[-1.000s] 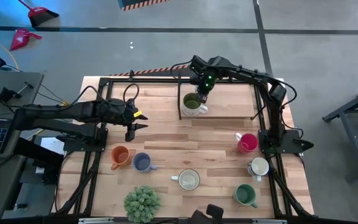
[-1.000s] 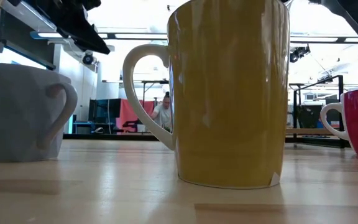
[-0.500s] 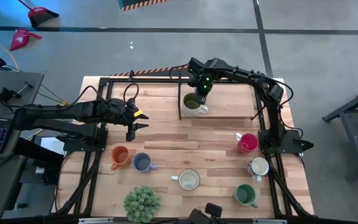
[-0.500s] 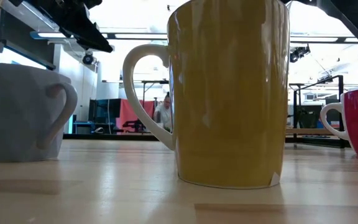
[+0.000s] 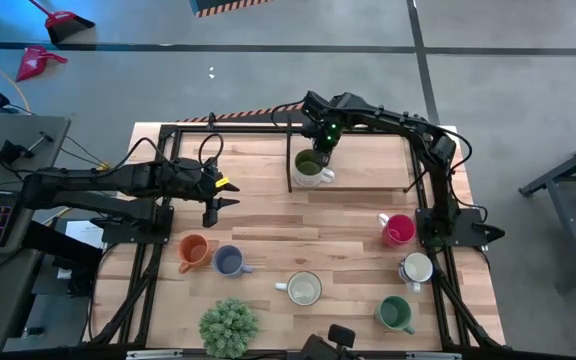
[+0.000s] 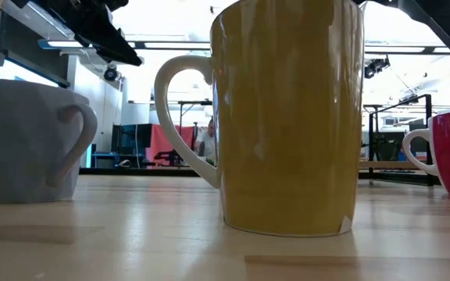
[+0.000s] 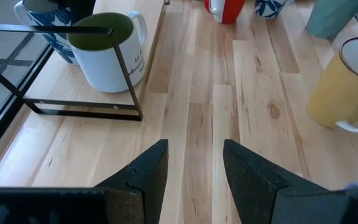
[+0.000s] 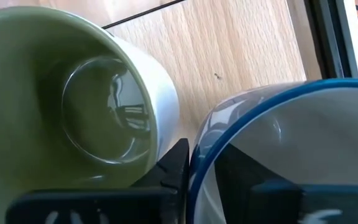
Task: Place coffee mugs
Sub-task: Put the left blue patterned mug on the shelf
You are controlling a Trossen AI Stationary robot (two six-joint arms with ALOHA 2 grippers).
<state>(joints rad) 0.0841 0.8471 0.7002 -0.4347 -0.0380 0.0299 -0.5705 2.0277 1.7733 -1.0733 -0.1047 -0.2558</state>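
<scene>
Several coffee mugs stand on the wooden table: orange (image 5: 193, 250), blue-grey (image 5: 228, 262), cream (image 5: 303, 290), dark green (image 5: 396, 313), white (image 5: 416, 268) and magenta (image 5: 398, 230). At the far middle stands a white mug with an olive-green inside (image 5: 311, 168). Close beside it is a blue-rimmed mug (image 8: 291, 130), upright on its base. My right gripper (image 8: 222, 180) points down over that mug, open, with one finger outside its wall and one inside. My left gripper (image 7: 194, 165) hovers open over the table's left middle, with nothing between its fingers. My right gripper straddles the blue-rimmed mug's wall at the rim (image 8: 197, 165) from above, on the side next to the olive mug. The outer finger (image 8: 178, 163) stands right against the rim. Whether either finger touches the wall, I cannot tell.
A black metal frame (image 7: 73, 109) stands around the two far mugs. A bushy green potted plant (image 5: 228, 325) sits at the near left edge. Bare wood lies between my left gripper and the row of near mugs.
</scene>
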